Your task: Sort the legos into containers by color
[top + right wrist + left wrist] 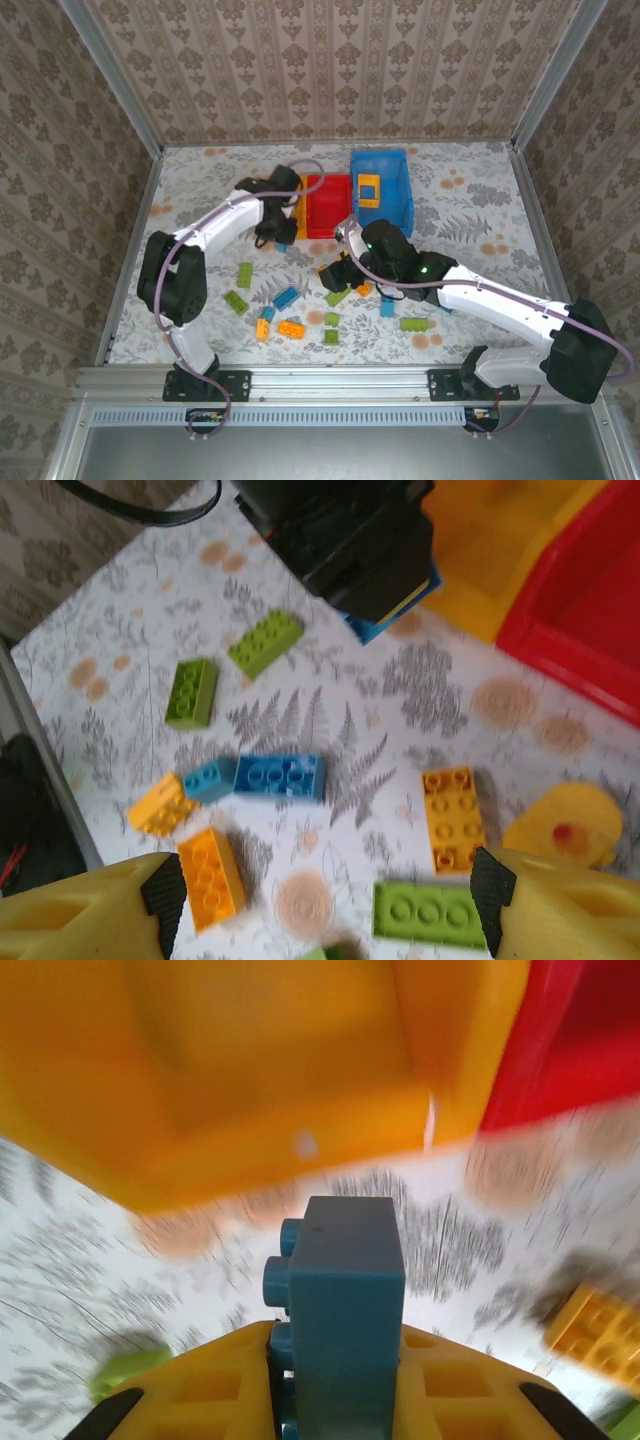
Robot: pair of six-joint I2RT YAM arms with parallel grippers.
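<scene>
**Left wrist view, contents for your check**

1. Left hand [340, 1385]: at the near edge. You see its yellow fingers [200, 1395] closed in from both sides on item 2.
2. Blue lego [345, 1300]: stands upright between the fingers, with its studs facing left.
3. Yellow-orange container [250, 1070]: on the far side and blurred. It runs from the left edge past the middle, just beyond the blue lego.
4. Red container [580, 1040]: far right, beside item 3. You cannot tell whether the two touch.
5. Orange lego [600, 1335]: on the right, lying on the desk with its studs up.
6. Green lego [130, 1370]: near left, blurred, partly behind a finger.
7. Desk [60, 1250]: white with a grey fern print and pale orange blots.
</scene>
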